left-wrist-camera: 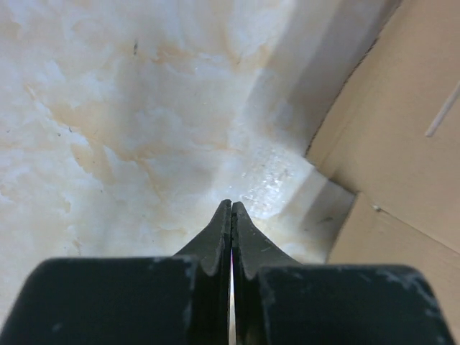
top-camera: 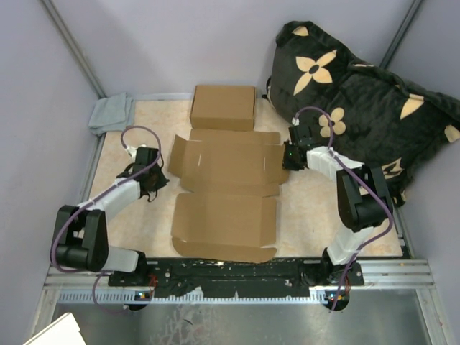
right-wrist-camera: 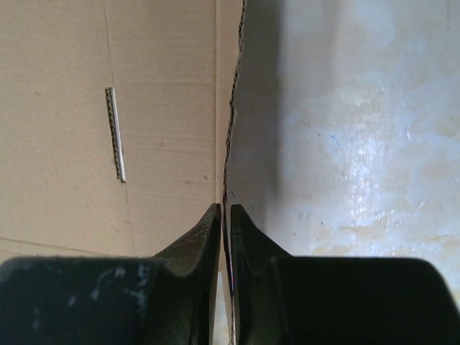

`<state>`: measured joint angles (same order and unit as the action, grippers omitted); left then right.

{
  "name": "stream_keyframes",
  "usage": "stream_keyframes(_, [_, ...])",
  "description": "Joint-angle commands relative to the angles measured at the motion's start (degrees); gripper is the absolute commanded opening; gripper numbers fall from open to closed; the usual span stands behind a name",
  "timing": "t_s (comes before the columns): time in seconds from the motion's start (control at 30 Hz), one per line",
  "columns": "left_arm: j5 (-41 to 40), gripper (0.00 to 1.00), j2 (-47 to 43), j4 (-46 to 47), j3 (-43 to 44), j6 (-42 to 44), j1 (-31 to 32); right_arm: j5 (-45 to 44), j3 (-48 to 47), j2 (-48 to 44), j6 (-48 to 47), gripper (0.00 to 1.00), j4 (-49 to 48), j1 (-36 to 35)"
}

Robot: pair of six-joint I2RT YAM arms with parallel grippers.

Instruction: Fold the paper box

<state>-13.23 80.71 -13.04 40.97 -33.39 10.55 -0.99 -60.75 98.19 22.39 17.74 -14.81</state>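
Paper box (top-camera: 226, 194): one lying flat, one closed box (top-camera: 223, 107) behind, one cloth (top-camera: 111, 113).

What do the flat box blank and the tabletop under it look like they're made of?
The box blank looks like brown corrugated cardboard, matte: the right wrist view shows a fluted cut edge and a punched slot. The tabletop looks glossy and marble-patterned, cream with tan veining and glare patches; real stone or a printed laminate, I cannot tell.

Tight right, open left
You can pass over bare tabletop (top-camera: 313, 215) beside the flat cardboard (top-camera: 226, 194); a black cushion (top-camera: 366, 108) crowds the right, a closed box (top-camera: 223, 108) the far side.
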Motion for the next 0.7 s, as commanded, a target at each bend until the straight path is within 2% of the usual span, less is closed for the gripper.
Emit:
stream_keyframes(0.0, [2.5,0.0,-5.0,-0.3,-0.5,0.0,-0.4,2.2,-4.0,2.1,-3.6,0.12,0.5,0.5])
stream_keyframes(0.03, [2.7,0.06,-5.7,0.7,-0.5,0.6,-0.5,3.2,-4.2,2.2,-3.9,0.12,0.5,0.5])
stream_keyframes(0.13, [2.5,0.53,-6.0,3.1,0.8,1.3,-0.5,4.7,-3.9,1.9,-4.2,0.12,0.3,0.5])
stream_keyframes(0.17, [3.1,0.58,-5.4,3.5,1.9,1.3,-0.5,4.8,-3.7,1.6,-4.2,0.13,0.2,0.5])
stream_keyframes(0.23, [4.9,0.62,-3.5,5.1,4.2,1.8,-0.5,5.3,-3.2,1.0,-4.3,0.13,0.1,0.5])
stream_keyframes(0.43, [8.4,0.63,7.0,4.7,13.8,3.7,-0.5,6.4,-2.9,0.1,-4.5,0.15,0.3,0.5])
stream_keyframes(0.53, [10.1,0.55,12.5,4.6,17.4,4.4,-0.5,6.8,-3.3,0.2,-4.6,0.15,0.4,0.5])
stream_keyframes(0.67, [9.7,0.47,18.5,-0.8,21.8,4.3,-0.5,7.1,-4.1,0.6,-5.0,0.16,1.3,0.5])
